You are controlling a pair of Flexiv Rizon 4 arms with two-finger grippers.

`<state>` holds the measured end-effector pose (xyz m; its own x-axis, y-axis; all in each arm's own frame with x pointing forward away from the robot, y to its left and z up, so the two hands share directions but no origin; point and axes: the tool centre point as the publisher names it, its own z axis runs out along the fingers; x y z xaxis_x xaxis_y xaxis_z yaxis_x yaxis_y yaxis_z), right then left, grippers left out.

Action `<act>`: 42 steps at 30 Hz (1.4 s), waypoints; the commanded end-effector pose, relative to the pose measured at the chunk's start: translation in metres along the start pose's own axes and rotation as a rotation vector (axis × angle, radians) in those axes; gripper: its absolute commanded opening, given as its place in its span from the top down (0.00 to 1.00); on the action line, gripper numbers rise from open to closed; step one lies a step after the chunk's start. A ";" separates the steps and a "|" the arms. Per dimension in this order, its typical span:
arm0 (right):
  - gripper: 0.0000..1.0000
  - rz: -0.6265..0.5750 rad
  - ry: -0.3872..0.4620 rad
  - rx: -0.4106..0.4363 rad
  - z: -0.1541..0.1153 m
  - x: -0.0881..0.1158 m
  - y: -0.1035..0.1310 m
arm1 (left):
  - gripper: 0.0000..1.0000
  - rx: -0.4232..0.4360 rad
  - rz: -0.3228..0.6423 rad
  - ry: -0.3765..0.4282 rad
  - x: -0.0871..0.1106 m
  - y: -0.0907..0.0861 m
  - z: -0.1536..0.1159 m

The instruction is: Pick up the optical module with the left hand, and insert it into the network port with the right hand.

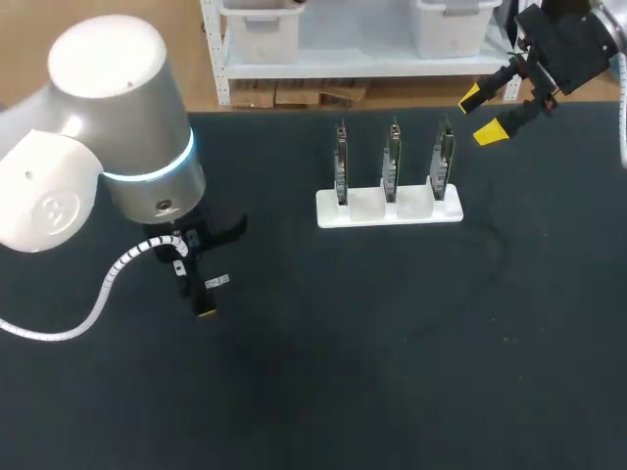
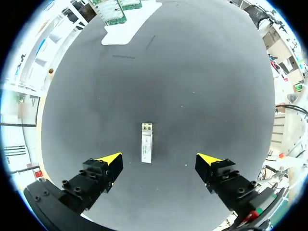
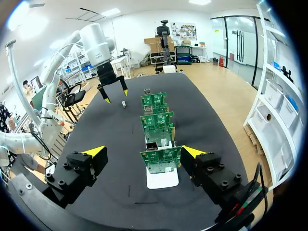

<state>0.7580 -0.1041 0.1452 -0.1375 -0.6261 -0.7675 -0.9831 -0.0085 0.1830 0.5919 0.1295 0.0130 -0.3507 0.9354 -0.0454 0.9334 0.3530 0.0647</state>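
Module [image 2: 147,143] flat on the black table [image 2: 192,86], just ahead of the left gripper [image 2: 159,161], between its spread, empty fingers and nearer one tip; its long axis points ahead, across the closing line, so the jaws would meet its long sides; farther off, three boards [image 1: 389,162] upright in a white stand [image 1: 389,208]; beyond them, the right gripper [image 1: 483,113], released, holding nothing, well apart.
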 end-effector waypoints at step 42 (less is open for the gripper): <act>0.00 -0.001 0.000 0.005 0.000 0.000 0.002 | 0.00 0.076 0.003 -0.025 -0.002 0.008 0.035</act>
<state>0.7579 -0.1041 0.1452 -0.1375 -0.6261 -0.7675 -0.9831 -0.0085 0.1830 0.6002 0.1310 -0.0186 -0.3496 0.9340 -0.0729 0.9366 0.3503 -0.0045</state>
